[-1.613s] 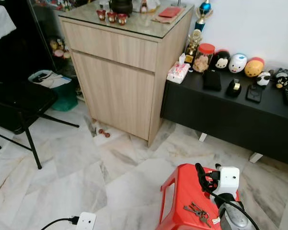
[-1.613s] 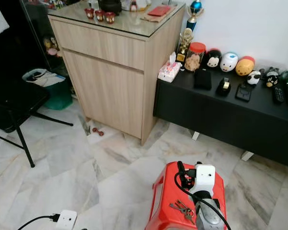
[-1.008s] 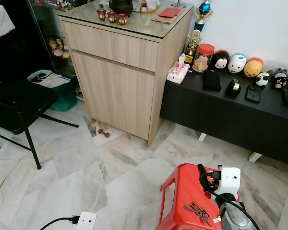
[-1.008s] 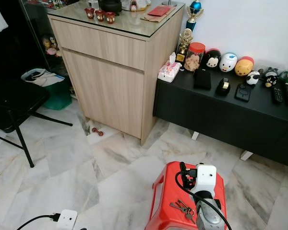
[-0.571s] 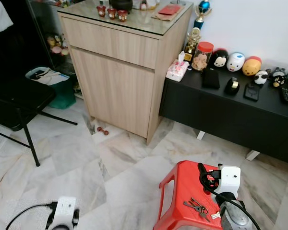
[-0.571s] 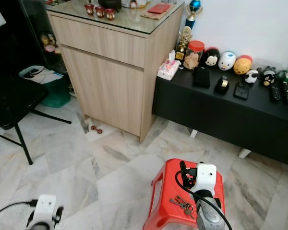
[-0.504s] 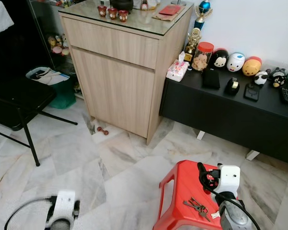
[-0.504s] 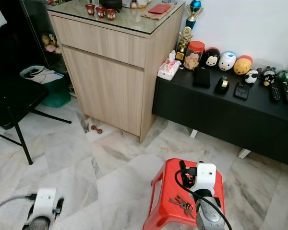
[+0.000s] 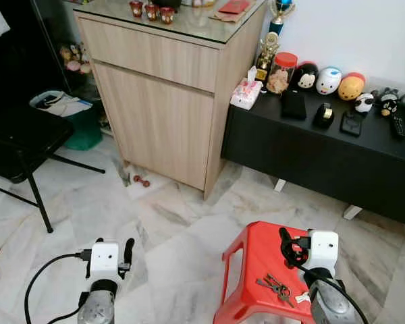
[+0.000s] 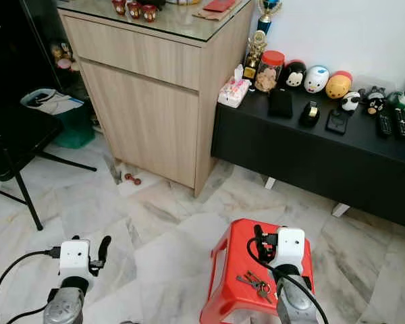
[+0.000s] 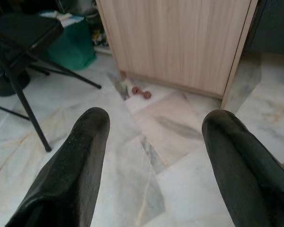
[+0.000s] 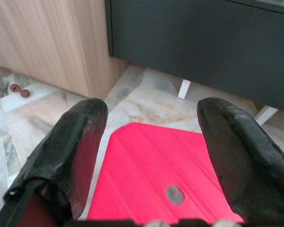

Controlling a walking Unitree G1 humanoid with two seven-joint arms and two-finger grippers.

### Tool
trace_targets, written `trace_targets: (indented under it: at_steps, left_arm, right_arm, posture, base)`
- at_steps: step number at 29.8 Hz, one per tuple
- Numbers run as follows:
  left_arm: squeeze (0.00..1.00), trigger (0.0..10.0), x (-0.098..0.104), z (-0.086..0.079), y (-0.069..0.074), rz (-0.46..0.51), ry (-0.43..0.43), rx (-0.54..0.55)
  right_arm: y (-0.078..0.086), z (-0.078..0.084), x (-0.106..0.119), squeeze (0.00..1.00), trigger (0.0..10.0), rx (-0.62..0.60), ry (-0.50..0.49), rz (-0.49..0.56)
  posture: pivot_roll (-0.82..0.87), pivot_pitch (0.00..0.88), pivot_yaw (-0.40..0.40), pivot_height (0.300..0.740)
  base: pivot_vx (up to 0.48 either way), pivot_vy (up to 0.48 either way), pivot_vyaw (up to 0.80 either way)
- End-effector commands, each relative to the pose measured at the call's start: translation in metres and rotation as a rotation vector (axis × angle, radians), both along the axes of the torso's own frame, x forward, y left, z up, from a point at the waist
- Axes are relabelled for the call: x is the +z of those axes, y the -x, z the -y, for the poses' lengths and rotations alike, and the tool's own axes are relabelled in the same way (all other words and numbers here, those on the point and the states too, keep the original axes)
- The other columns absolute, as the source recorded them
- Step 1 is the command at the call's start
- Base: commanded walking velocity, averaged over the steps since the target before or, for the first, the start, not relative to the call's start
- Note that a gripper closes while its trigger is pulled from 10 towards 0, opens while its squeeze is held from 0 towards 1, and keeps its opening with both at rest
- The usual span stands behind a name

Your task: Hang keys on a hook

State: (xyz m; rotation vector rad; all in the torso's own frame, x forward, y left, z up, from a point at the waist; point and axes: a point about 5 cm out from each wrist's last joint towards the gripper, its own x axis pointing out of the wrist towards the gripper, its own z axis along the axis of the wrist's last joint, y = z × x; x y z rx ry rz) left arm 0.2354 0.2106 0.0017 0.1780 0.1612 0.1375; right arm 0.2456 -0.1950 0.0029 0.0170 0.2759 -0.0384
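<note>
- A bunch of metal keys [image 9: 277, 289] lies on the seat of a red plastic stool [image 9: 253, 256], near its front edge.
- The right gripper [image 12: 151, 142] hovers above the stool, fingers spread apart and holding nothing.
- The left gripper [image 11: 156, 137] hangs over the marble floor [image 9: 175, 223], fingers likewise apart.
- A green bin [image 9: 81, 128] beside the light wooden cabinet [image 9: 162, 101] holds what look like papers.

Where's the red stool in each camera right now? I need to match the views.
Left eye: red stool at bottom, right of centre, keys on it.
Right eye: bottom centre, keys on top.
Left wrist: a red sliver at the edge.
Right wrist: seat between the fingers.
Shared landmark: wooden cabinet.
</note>
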Motion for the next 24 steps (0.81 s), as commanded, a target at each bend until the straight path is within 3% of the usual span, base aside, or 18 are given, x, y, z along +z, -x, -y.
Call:
trace_targets:
  at_steps: [1, 8, 24]
  left_arm:
    - [0.0, 10.0, 0.001, 0.0018, 0.0017, -0.003, 0.003, -0.008]
    - [0.0, 10.0, 0.0032, 0.0004, -0.0001, -0.005, -0.001, -0.018]
    - [0.0, 10.0, 0.0078, -0.0027, -0.0032, 0.001, 0.004, -0.022]
  right_arm:
    - [0.0022, 0.005, -0.0029, 0.0, 10.0, -0.015, 0.008, -0.019]
    - [0.0012, 0.006, -0.0028, 0.0, 10.0, -0.023, 0.006, -0.014]
    - [-0.0029, -0.0008, -0.0039, 0.0, 10.0, 0.005, -0.019, -0.018]
  posture:
    - [-0.01, 0.089, -0.081, 0.644]
    - [-0.01, 0.076, -0.075, 0.595]
    - [-0.01, 0.063, -0.076, 0.591]
  base:
    - [0.0, 0.0, 0.0]
    - [0.0, 0.0, 0.0]
    - [0.0, 0.0, 0.0]
